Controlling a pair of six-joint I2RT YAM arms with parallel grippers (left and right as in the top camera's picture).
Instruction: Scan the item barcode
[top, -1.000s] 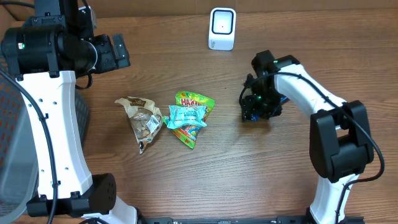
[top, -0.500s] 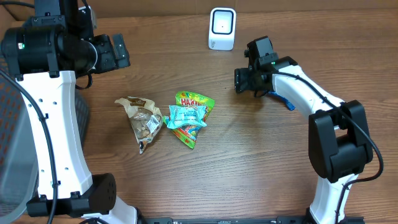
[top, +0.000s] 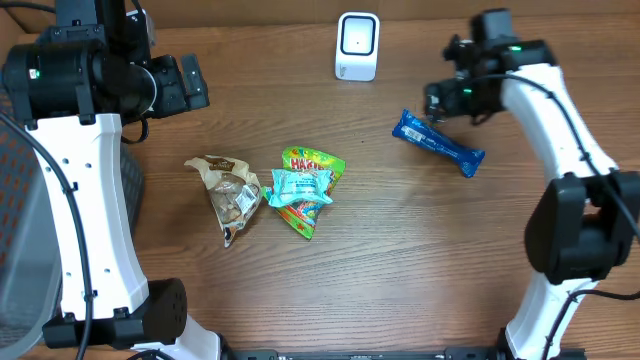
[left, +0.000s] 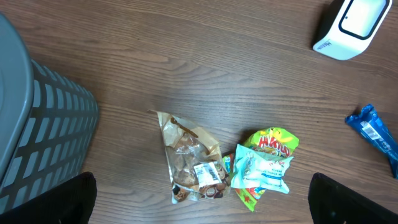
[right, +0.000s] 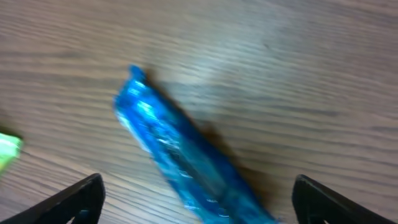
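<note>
Holding nothing with the right hand (top: 447, 100): spread wide and raised off the bench (top: 400, 260), fingertips at the two lower corners of the wrist view with only wood and wrapper showing between. Looking down from there on the blue wrapped bar (right: 186, 168), lying flat and slantwise on the wood, just beside that hand in the overhead view and apart from it. Set well to the right of the white barcode scanner (top: 357, 45) at the far edge, so not presented to the reader. Perhaps laid down for a fresh grip, perhaps already dealt with; cannot tell which, nor make out a barcode through the blur.

Keeping the left hand (top: 188, 84) equally wide and empty, parked high over the left side, clear of the work. Looking down from it on a brown snack bag (left: 189, 162), a green Haribo packet (left: 273, 146) and a pale teal pouch (left: 261, 174) lying over that packet, all bunched mid-bench, probably to sit within reach of either arm. At the left edge, a grey slatted basket (left: 43, 137), likely meant for finished goods.
</note>
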